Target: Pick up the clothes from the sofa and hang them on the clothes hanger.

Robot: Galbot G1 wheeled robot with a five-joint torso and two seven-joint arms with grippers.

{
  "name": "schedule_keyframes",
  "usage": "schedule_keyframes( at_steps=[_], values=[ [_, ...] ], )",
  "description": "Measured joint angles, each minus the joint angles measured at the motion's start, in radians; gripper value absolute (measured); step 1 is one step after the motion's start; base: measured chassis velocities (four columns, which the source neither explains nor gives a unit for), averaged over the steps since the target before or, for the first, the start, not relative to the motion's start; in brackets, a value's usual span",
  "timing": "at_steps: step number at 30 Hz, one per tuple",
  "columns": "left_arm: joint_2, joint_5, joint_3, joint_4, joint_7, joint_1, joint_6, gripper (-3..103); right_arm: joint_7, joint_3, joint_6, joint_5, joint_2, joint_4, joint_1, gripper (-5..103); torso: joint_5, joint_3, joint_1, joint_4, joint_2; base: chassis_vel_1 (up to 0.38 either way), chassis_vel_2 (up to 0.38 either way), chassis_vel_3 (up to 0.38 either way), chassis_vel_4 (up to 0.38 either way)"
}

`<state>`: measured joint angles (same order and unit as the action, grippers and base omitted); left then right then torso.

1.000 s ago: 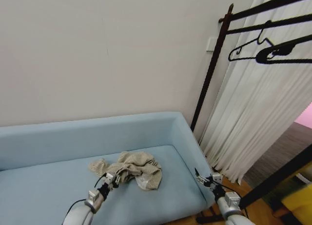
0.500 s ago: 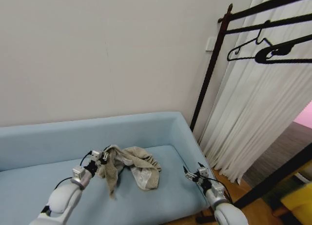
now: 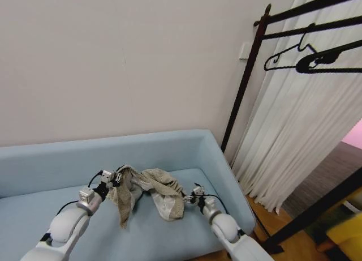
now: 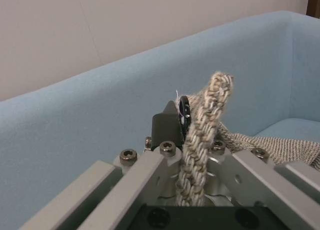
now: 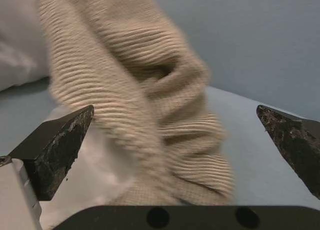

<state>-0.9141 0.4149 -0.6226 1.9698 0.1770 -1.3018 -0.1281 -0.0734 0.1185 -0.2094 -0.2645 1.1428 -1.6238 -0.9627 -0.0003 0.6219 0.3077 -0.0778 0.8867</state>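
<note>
Head view: left gripper (image 3: 117, 179) pinches one end of the beige knit sweater (image 3: 161, 187), held up off the light blue sofa (image 3: 56, 159), rest draped on the seat. Right gripper (image 3: 192, 200) sits at its right end. Black hanger (image 3: 331, 61) is on the rack (image 3: 243, 85), far right. Left wrist: fingers (image 4: 167, 127) clamped on a knit edge. Right wrist: fingers (image 5: 55, 150) spread wide, sweater between them.

One garment (image 3: 161, 187), one sofa (image 3: 56, 159), two hangers (image 3: 322, 59).

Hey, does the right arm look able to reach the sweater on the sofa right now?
Probably yes: the right gripper is open right at the sweater's free end, with nothing between them. The left gripper holds the other end up.
</note>
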Motion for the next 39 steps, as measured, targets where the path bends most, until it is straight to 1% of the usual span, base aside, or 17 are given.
schedule_keyframes(
  at_steps=[2,3,6,7,8,9,10,12,14,15,19,24,27,29,30,33,39],
  values=[
    [0.005,0.003,0.007,-0.009,-0.001,0.004,-0.001,2,-0.003,0.067,0.013,0.048,0.022,0.053,0.046,100,0.0002,0.0,0.0,-0.0001,0.0,0.0,0.0,0.0,0.0],
    [0.005,0.003,0.007,-0.009,-0.001,0.004,-0.001,2,-0.003,0.067,0.013,0.048,0.022,0.053,0.046,100,0.0002,0.0,0.0,-0.0001,0.0,0.0,0.0,0.0,0.0],
    [0.006,0.003,0.015,-0.021,-0.001,0.015,-0.004,2,-0.014,0.154,0.034,0.099,0.051,0.115,0.114,100,0.0,0.0,0.0,-0.0003,0.0,0.0,0.0,0.0,0.0],
    [0.006,0.003,0.015,-0.021,-0.001,0.015,-0.004,2,-0.014,0.154,0.034,0.099,0.051,0.115,0.114,100,0.0,0.0,0.0,-0.0003,0.0,0.0,0.0,0.0,0.0],
    [0.004,0.003,0.017,-0.025,-0.001,0.018,-0.005,2,-0.028,0.183,0.036,0.106,0.063,0.13,0.138,100,0.0,0.0,0.0,-0.0003,0.0,0.0,0.0,0.0,0.0],
    [0.002,0.003,0.019,-0.027,-0.001,0.018,-0.005,2,-0.043,0.205,0.035,0.112,0.074,0.138,0.157,103,0.0,0.0,0.0,-0.0003,0.0,0.0,0.0,0.0,0.0],
    [0.0,0.003,0.019,-0.028,-0.001,0.018,-0.006,2,-0.061,0.227,0.033,0.121,0.086,0.144,0.175,100,0.0,0.0,0.0,-0.0002,0.0,0.0,0.0,0.0,0.0],
    [-0.001,0.005,0.019,-0.029,-0.001,0.018,-0.008,2,-0.078,0.249,0.032,0.137,0.096,0.154,0.195,100,0.0001,0.0,0.0,-0.0002,0.0,0.0,0.0,0.0,0.0],
    [-0.003,0.012,0.019,-0.029,-0.001,0.017,-0.011,2,-0.094,0.287,0.031,0.185,0.112,0.187,0.238,99,0.0001,0.0,0.0,0.0001,0.0,0.0,0.0,0.0,0.0],
    [-0.004,0.018,0.019,-0.028,-0.001,0.017,-0.015,2,-0.099,0.307,0.027,0.207,0.117,0.207,0.259,99,0.0001,0.0,0.0,0.0002,0.0,0.0,0.0,0.0,0.0],
    [-0.004,0.028,0.018,-0.026,-0.002,0.026,-0.023,2,-0.121,0.357,0.007,0.228,0.112,0.239,0.291,99,0.0002,0.0,0.0,-0.0001,0.0,0.0,0.0,0.0,0.0],
    [-0.003,0.039,0.021,-0.024,-0.008,0.046,-0.033,2,-0.154,0.382,-0.026,0.278,0.09,0.236,0.286,98,0.0001,0.0,0.0,-0.0003,0.0,0.0,0.0,0.0,0.0],
    [-0.001,0.044,0.023,-0.021,-0.009,0.052,-0.038,2,-0.175,0.388,-0.037,0.305,0.084,0.235,0.281,100,0.0002,0.0,0.0,-0.0004,0.0,0.0,0.0,0.0,0.0],
    [0.002,0.049,0.023,-0.015,-0.009,0.054,-0.041,2,-0.196,0.381,-0.038,0.358,0.087,0.255,0.282,100,0.0004,0.0,0.0,-0.0002,0.0,0.0,0.0,0.0,0.0],
    [0.002,0.049,0.023,-0.015,-0.009,0.054,-0.041,2,-0.196,0.381,-0.038,0.358,0.087,0.255,0.282,100,0.0004,0.0,0.0,-0.0002,0.0,0.0,0.0,0.0,0.0],
    [0.002,0.062,0.021,-0.003,-0.009,0.049,-0.048,2,-0.215,0.357,-0.028,0.446,0.097,0.284,0.288,100,0.0003,0.0,0.0,-0.0002,0.0,0.0,0.0,0.0,0.0],
    [0.0,0.066,0.019,0.005,-0.009,0.043,-0.053,2,-0.227,0.35,-0.022,0.487,0.104,0.297,0.302,100,0.0003,0.0,0.0,0.0,0.0,0.0,0.0,0.0,0.0]
  ],
)
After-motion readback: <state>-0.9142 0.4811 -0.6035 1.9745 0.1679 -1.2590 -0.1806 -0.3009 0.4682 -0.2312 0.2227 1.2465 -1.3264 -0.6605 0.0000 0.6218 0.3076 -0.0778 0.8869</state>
